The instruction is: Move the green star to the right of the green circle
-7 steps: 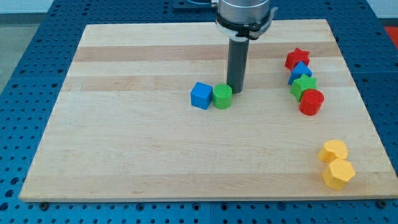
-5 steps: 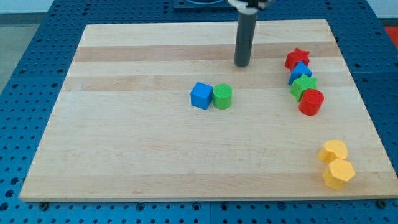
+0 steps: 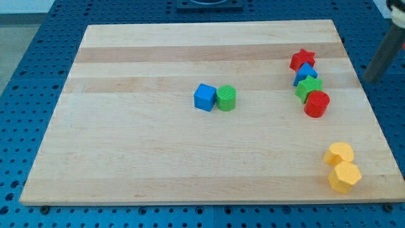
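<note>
The green star (image 3: 309, 87) lies at the board's right, in a column of touching blocks: a red star (image 3: 302, 59) at the top, a blue block (image 3: 305, 72) under it, then the green star, then a red cylinder (image 3: 316, 104). The green circle (image 3: 226, 98) sits near the board's middle, touching a blue cube (image 3: 204, 97) on its left. My rod is blurred at the view's right edge, and my tip (image 3: 371, 80) is just off the board's right side, right of the green star.
Two yellow blocks sit at the board's lower right: a rounded one (image 3: 339, 154) above a hexagon (image 3: 345, 177). The wooden board (image 3: 139, 145) lies on a blue perforated table (image 3: 25, 76).
My tip has left the green circle's right side, moved up toward the view's top, then swung far right past the board's right edge. No block has moved.
</note>
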